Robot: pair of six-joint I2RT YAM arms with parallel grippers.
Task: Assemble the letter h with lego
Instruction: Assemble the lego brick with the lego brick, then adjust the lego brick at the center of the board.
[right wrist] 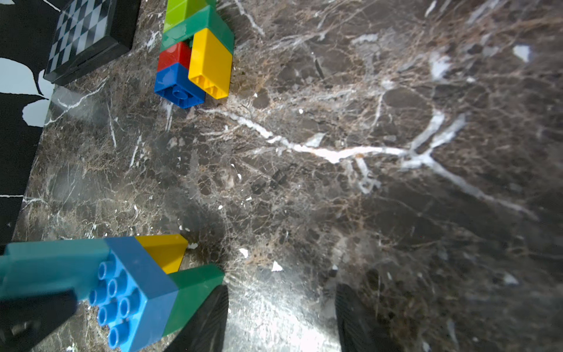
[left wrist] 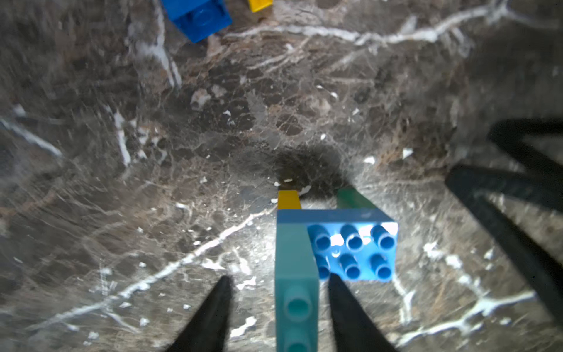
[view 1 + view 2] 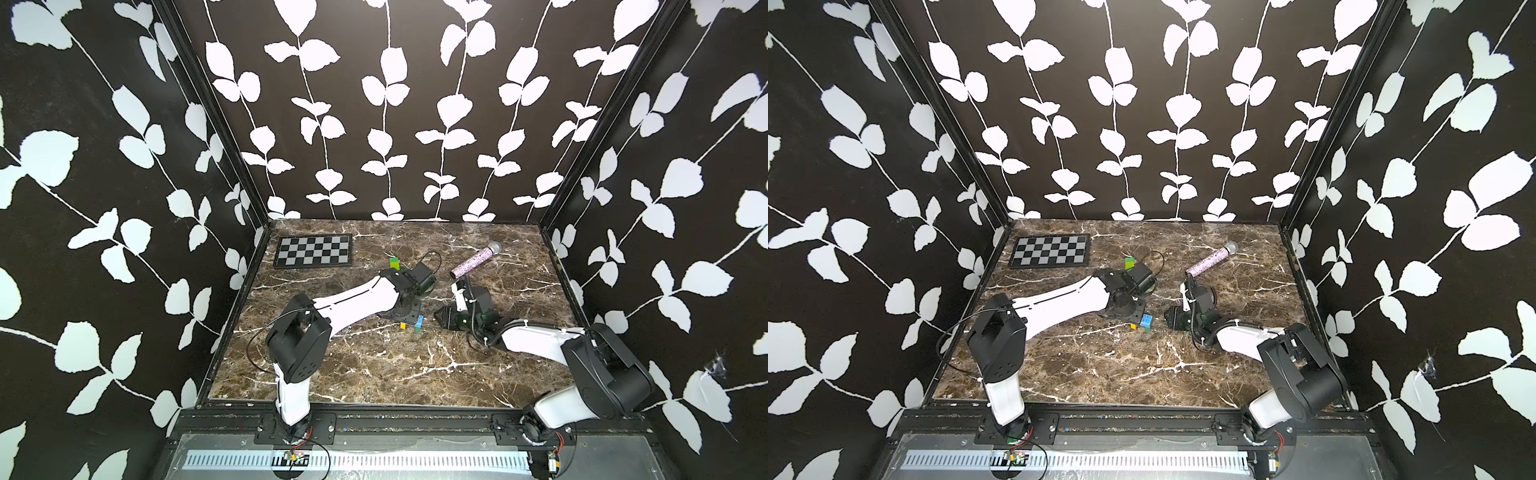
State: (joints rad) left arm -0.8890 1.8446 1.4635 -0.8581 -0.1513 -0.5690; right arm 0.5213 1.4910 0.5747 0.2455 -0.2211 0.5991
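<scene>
A small lego assembly [image 3: 419,323] stands mid-table in both top views: a teal brick [image 2: 295,274], a light blue brick [image 2: 353,250], and yellow [image 2: 288,199] and dark green [image 2: 355,198] bricks under them. My left gripper [image 2: 279,276] is open around the teal brick, with a gap on one side. My right gripper [image 1: 282,288] is open and holds nothing; one of its fingers [image 1: 207,317] lies beside the dark green brick [image 1: 195,289]. A second lego cluster [image 1: 195,58] of lime, green, red, blue and yellow bricks lies farther back, partly hidden behind my left arm in a top view [image 3: 1130,263].
A black-and-grey chequered board [image 3: 313,251] lies at the back left of the marble table [image 3: 374,374]. A glittery purple microphone [image 3: 476,262] lies at the back right, just beyond my right wrist. Leaf-patterned walls close off three sides.
</scene>
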